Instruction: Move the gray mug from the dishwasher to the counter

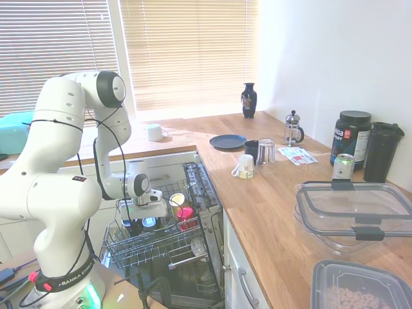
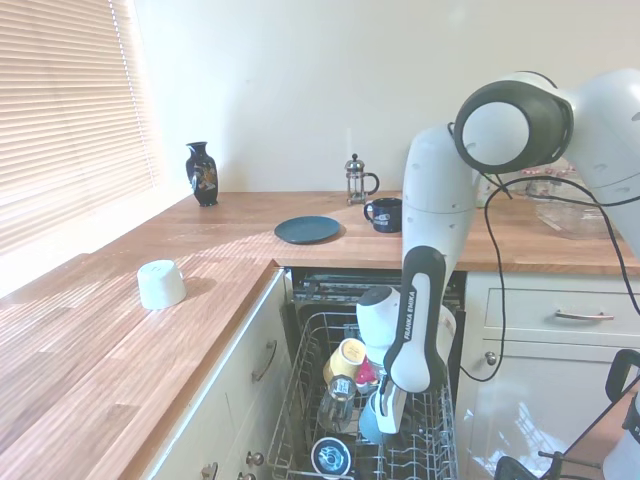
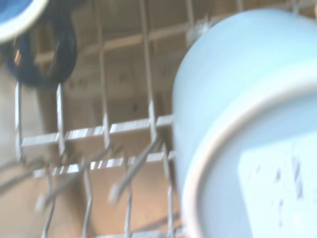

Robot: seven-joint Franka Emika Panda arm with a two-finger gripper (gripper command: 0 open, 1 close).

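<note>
Reaching down into the pulled-out wire rack (image 1: 138,248) of the dishwasher (image 1: 199,187), the white arm (image 2: 440,200) puts its gripper (image 2: 385,420) low among the cups, near the bottom centre of the second exterior view and at lower left centre of the first. The gray mug (image 2: 370,418) sits in the rack right at the gripper, its bluish-gray body just showing beside the wrist in the second exterior view; in the wrist view it fills the right half of the frame as a pale blue-gray cylinder (image 3: 237,114) with a lighter rim, lying over the rack wires. Whether the fingers are apart or closed on the mug cannot be told, since the wrist housing hides them in both outside views. A yellow cup (image 2: 347,358) and a red one (image 1: 185,214) stand in the rack just beside the gripper, and a blue mug (image 2: 331,456) lies at the bottom edge. The counter (image 2: 120,340) holds a small white mug (image 2: 161,284), a dark blue plate (image 2: 307,230), a French press (image 2: 356,180) and a dark vase (image 2: 201,173).
</note>
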